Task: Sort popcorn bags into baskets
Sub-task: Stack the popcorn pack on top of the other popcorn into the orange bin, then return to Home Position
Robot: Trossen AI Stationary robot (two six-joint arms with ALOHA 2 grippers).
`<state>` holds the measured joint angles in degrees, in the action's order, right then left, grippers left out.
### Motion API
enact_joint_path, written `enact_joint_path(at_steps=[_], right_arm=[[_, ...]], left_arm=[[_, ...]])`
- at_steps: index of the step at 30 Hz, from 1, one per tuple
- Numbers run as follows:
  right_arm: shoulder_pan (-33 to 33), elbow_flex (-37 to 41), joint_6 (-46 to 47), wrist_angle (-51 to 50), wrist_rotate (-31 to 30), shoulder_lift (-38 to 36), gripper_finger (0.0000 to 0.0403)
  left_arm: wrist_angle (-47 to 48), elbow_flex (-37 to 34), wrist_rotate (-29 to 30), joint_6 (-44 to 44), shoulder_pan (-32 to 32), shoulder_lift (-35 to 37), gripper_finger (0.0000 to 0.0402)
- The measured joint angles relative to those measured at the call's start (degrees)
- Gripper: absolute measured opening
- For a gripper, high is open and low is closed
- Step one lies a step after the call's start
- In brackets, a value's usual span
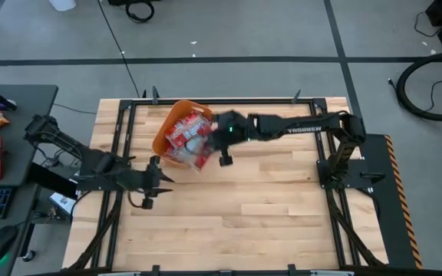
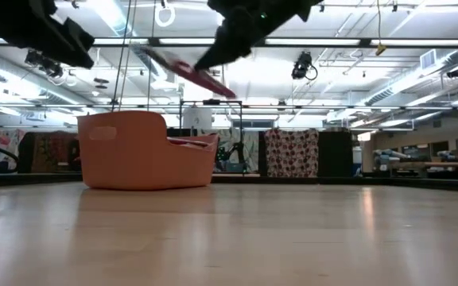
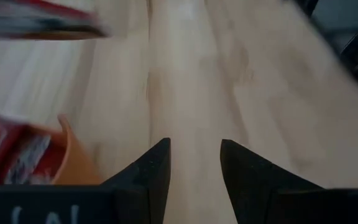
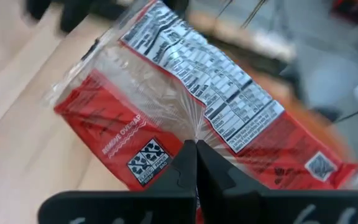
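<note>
- Left gripper [image 1: 162, 178] hovers over bare table at about 7 o'clock from the orange basket [image 1: 165, 129], its fingers [image 3: 155, 171] spread apart with nothing between them.
- The basket sits toward the table's far edge, popcorn bags [image 1: 188, 132] heaped inside.
- Right gripper [image 1: 219, 132], at the basket's 3 o'clock rim, is pinched tight on one popcorn bag [image 4: 185, 106], held up in the air.
</note>
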<state>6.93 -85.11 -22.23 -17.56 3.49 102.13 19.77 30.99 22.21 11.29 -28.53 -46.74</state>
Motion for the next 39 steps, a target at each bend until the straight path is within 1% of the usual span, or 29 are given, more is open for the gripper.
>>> enact_joint_path(at_steps=[3,7,12,16,20,25,27,30,34,35,39], right_arm=[[2.7,-1.3,-0.9,4.4,1.6,0.0,0.0000],[6.1,-3.9,-1.7,6.1,3.5,1.1,0.0000],[8.9,-11.2,-2.3,3.7,6.5,7.3,0.0000],[9.7,-17.7,-4.0,1.6,6.8,12.8,0.0001],[10.6,-23.3,-5.0,0.8,9.1,18.2,0.0001],[12.1,-28.1,-5.4,-0.4,11.4,25.3,0.0003],[12.7,-29.2,-5.0,-0.5,11.6,27.9,0.0011],[13.4,-30.3,-4.8,-1.2,11.6,31.0,0.0037],[13.6,-30.7,-4.9,-2.2,11.4,31.1,0.0082],[13.6,-30.7,-5.0,-3.8,11.2,30.7,0.0092],[13.6,-30.6,-5.1,-8.9,9.7,27.4,0.0117]], left_arm=[[-5.6,-4.2,0.0,-1.5,0.1,5.7,0.0144],[-14.0,-9.9,0.2,-2.1,0.1,13.1,0.0144],[-21.5,-15.1,0.2,-2.8,0.1,20.9,0.0144],[-24.9,-17.3,-0.4,-2.6,0.1,25.1,0.0144],[-26.4,-18.4,-0.6,-2.7,0.1,27.0,0.0144],[-27.4,-18.5,0.0,-2.2,0.1,26.9,0.0144],[-27.6,-18.5,0.0,-1.3,0.1,26.9,0.0144],[-27.7,-18.5,0.0,0.1,0.1,26.9,0.0144],[-27.7,-18.5,0.0,0.9,0.1,26.9,0.0144],[-27.6,-18.5,0.1,0.9,0.1,26.9,0.0144],[-26.0,-18.5,0.4,-1.2,0.1,26.9,0.0144]])
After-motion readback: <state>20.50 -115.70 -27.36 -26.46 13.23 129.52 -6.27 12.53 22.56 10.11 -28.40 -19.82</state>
